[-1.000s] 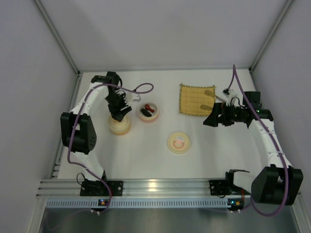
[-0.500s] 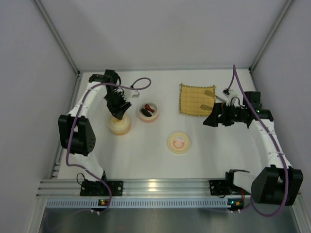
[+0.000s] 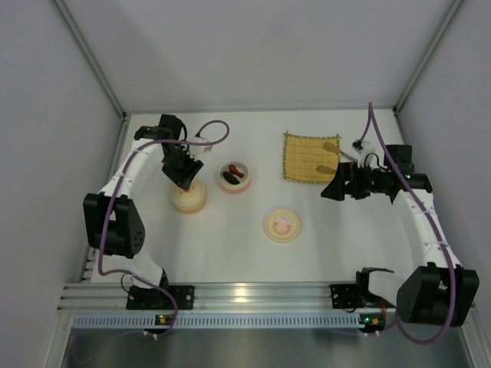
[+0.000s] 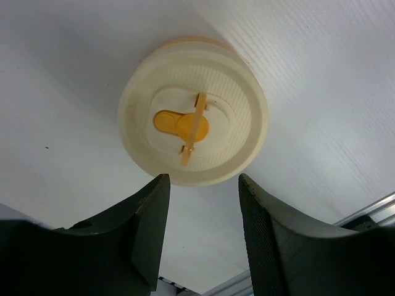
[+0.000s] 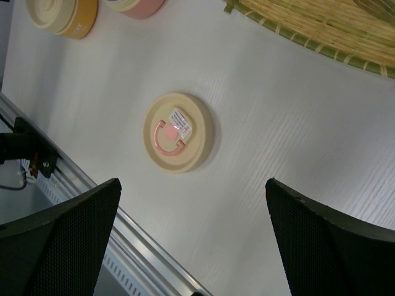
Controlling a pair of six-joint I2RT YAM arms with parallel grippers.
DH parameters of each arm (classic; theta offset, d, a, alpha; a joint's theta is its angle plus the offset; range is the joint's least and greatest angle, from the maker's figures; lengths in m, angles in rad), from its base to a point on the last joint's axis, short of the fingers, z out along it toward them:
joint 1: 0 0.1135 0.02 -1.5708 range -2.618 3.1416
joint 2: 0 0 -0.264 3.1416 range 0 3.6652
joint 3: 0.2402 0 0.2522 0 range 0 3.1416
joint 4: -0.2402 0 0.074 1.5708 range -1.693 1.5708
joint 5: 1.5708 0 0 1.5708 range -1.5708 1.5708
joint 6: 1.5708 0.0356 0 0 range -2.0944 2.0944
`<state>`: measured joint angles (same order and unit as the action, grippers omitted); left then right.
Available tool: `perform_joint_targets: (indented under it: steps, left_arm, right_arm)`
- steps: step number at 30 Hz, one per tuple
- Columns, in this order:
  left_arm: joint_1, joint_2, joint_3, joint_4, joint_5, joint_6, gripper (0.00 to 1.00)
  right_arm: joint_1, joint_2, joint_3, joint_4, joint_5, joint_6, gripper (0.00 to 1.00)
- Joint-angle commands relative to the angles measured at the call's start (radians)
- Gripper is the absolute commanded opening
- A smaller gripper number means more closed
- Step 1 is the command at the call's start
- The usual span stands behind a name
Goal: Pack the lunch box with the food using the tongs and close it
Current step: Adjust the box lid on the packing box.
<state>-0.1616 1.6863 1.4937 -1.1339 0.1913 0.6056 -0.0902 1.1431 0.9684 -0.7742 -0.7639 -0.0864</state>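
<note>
The lunch box stands in parts. An orange tier [image 3: 189, 199] has its cream lid [image 4: 192, 120] with an orange tab on it. A pink tier [image 3: 234, 177] stands open with the red-brown and black food [image 3: 233, 174] inside. My left gripper [image 3: 182, 170] hovers over the far edge of the lidded tier, and in the left wrist view it [image 4: 202, 180] is open with nothing between its fingers. The tongs [image 3: 331, 146] seem to lie on the bamboo mat [image 3: 307, 157], partly hidden. Just right of the mat, my right gripper [image 3: 337, 188] stands wide open and empty.
A loose cream lid with a pink mark [image 3: 281, 225] [image 5: 179, 132] lies on the white table between the arms. The bamboo mat's edge [image 5: 321, 28] shows at the top of the right wrist view. An aluminium rail [image 3: 245, 295] runs along the near edge.
My left arm's elbow has swung out to the left and its gripper has shifted slightly back over the lidded tier, its jaws a little narrower. The right arm has not moved.
</note>
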Motion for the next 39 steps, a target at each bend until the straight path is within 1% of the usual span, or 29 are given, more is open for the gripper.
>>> perform_joint_targets:
  steps: [1, 4, 10, 14, 19, 21, 26, 33, 39]
  left_arm:
    - [0.004, -0.025, -0.009, 0.089, -0.041, -0.029, 0.54]
    - [0.004, -0.01, -0.006, 0.083, -0.033, -0.029, 0.52]
    - [0.004, 0.006, -0.01, 0.111, -0.015, -0.013, 0.52]
    - [0.002, 0.039, -0.003, 0.098, -0.019, -0.017, 0.48]
    - [-0.001, 0.05, -0.019, 0.112, -0.012, -0.032, 0.45]
    - [-0.003, 0.053, -0.038, 0.126, -0.015, -0.043, 0.42]
    - [-0.003, 0.053, -0.095, 0.157, -0.013, -0.055, 0.38]
    - [-0.003, 0.05, -0.184, 0.229, -0.044, -0.086, 0.39]
    - [-0.003, 0.084, -0.243, 0.273, -0.018, -0.119, 0.38]
  right_arm:
    - [-0.014, -0.026, 0.003, 0.027, -0.014, -0.016, 0.99]
    - [-0.014, -0.029, 0.0, 0.027, -0.009, -0.018, 0.99]
    - [-0.014, -0.022, 0.001, 0.029, -0.011, -0.016, 0.99]
    - [-0.014, -0.019, 0.003, 0.03, -0.009, -0.016, 0.99]
    - [-0.014, -0.02, 0.0, 0.032, -0.006, -0.016, 0.99]
    - [-0.014, -0.019, 0.0, 0.032, -0.006, -0.015, 0.99]
    - [-0.014, -0.019, 0.001, 0.027, -0.005, -0.018, 0.99]
    - [-0.014, -0.016, 0.001, 0.03, -0.008, -0.015, 0.99]
    - [-0.014, -0.016, 0.004, 0.021, -0.005, -0.021, 0.99]
